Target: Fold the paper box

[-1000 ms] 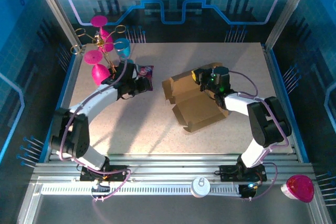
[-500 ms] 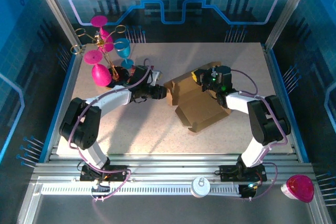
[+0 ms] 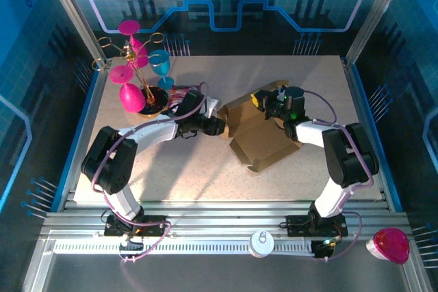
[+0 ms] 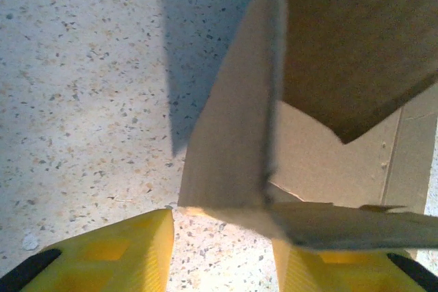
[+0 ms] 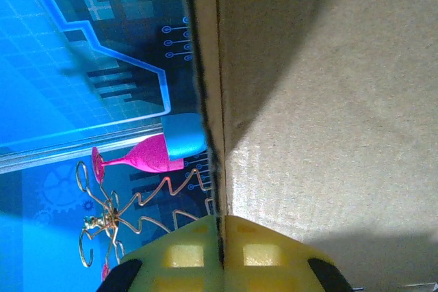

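1. The box (image 3: 263, 143) lies half-folded on the table (image 3: 171, 176), right of centre, its near panel flat
2. The left gripper (image 3: 217, 126) is at the box's left side, jaws partly apart and clamping nothing; a raised flap stands edge-on between its fingers (image 4: 123, 251)
3. The right gripper (image 3: 259, 99) is pinched tight on the edge of the box's raised far panel
4. Far left sit a purple packet (image 3: 181, 94) and a rack (image 3: 133, 66) of glasses

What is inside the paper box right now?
Bare brown cardboard floor shows inside the paper box; the far part under its raised flap is covered, so I cannot tell.
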Tool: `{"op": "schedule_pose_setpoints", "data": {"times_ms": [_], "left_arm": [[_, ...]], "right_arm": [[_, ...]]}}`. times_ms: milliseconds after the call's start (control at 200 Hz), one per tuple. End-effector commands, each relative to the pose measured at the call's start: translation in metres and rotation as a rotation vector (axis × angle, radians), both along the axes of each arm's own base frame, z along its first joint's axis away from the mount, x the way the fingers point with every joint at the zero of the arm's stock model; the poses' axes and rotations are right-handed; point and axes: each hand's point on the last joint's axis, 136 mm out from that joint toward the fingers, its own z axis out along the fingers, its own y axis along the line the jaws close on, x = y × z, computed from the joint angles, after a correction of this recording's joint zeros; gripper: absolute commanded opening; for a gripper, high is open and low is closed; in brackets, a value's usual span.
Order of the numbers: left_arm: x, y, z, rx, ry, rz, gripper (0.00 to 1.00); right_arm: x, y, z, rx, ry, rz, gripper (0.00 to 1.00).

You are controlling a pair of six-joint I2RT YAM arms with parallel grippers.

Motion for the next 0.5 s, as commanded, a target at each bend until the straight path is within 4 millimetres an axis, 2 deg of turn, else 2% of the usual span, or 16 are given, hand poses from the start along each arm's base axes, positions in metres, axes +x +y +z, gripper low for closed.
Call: {"op": "schedule_pose_setpoints", "data": {"times_ms": [0, 140, 495], "left_arm": [[-0.001, -0.009, 0.009, -0.007, -0.057, -0.035, 0.43], [-0.001, -0.018, 0.010, -0.007, -0.066, -0.051, 0.42], [-0.005, -0.034, 0.013, 0.000, -0.100, -0.063, 0.40]], "right_arm": [[0.004, -0.001, 0.001, 0.013, -0.022, 0.013, 0.00], [0.006, -0.001, 0.001, 0.017, -0.020, 0.011, 0.00], [0.005, 0.002, 0.016, 0.022, -0.091, 0.051, 0.00]]}}
